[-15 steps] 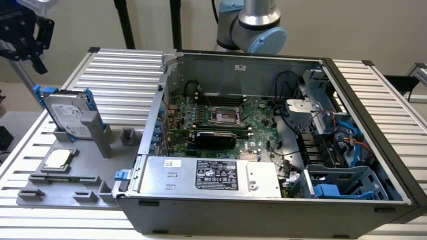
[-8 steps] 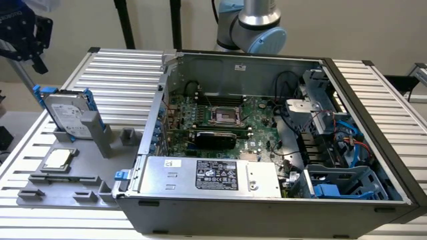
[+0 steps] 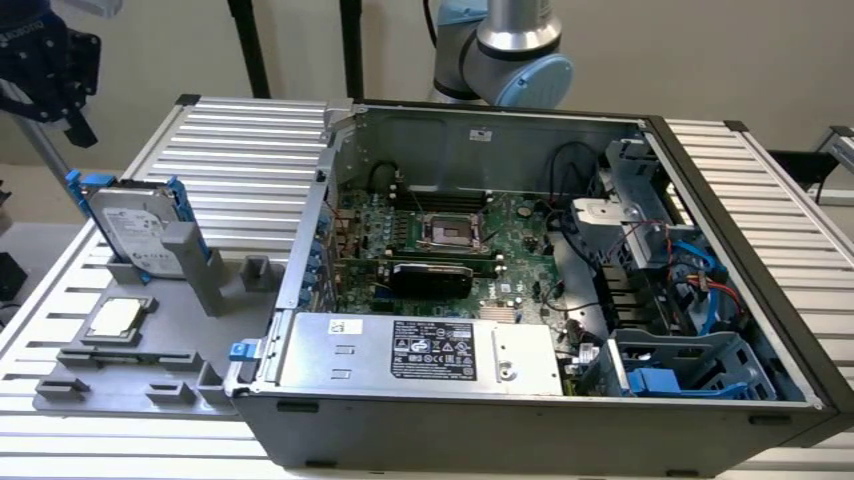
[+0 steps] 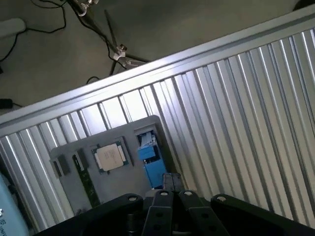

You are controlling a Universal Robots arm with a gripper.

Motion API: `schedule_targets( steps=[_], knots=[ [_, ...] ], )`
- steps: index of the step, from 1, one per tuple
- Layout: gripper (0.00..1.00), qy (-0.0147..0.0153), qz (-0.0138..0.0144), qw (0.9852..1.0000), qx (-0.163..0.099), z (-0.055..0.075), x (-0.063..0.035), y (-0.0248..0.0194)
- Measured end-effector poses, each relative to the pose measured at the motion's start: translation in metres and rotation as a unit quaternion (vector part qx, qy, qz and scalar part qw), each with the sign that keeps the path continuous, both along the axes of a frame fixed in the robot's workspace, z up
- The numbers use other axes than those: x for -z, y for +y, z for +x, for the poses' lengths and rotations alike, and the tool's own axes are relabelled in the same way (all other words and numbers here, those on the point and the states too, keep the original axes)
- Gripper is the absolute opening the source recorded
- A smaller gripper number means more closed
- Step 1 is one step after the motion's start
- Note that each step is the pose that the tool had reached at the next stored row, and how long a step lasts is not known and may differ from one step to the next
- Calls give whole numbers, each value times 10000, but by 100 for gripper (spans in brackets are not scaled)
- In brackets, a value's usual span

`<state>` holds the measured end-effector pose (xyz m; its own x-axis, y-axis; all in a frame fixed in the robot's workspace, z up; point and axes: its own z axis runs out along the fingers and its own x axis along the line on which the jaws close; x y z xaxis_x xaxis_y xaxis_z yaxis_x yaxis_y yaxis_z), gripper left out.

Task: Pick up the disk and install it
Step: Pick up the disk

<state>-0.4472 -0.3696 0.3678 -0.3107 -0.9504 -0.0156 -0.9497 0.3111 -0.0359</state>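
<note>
The disk (image 3: 131, 228) is a silver-grey drive with a white label in a blue carrier. It stands upright in a slot of the grey fixture plate (image 3: 174, 352) on the exterior view's left. In the wrist view its blue edge, the disk (image 4: 150, 161), appears end-on from above, at the plate's right end. My gripper (image 3: 56, 92) hangs high at the exterior view's upper left, above and behind the disk and well apart from it. In the wrist view the gripper (image 4: 170, 192) has its black fingers pressed together with nothing between them.
An open computer case (image 3: 727, 280) lies on the ribbed aluminium table (image 3: 240, 150), with a motherboard (image 3: 447, 235), a grey power-supply box (image 3: 427, 350) and a blue drive bay (image 3: 681, 372) inside. A square CPU chip (image 3: 116, 318) rests on the fixture plate.
</note>
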Motion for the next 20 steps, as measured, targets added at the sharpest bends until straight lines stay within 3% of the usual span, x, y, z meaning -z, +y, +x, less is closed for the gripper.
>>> schedule_targets(
  steps=[5, 10, 16, 20],
  knots=[
    [11, 0, 0, 9990, -458, 0, 2, 0],
    [11, 11, 1, 9959, -909, 0, 12, 0],
    [11, 100, 3, 9897, -1428, 0, 32, 0],
    [11, 184, -30, 9867, -1618, 2, 40, -3]
  ],
)
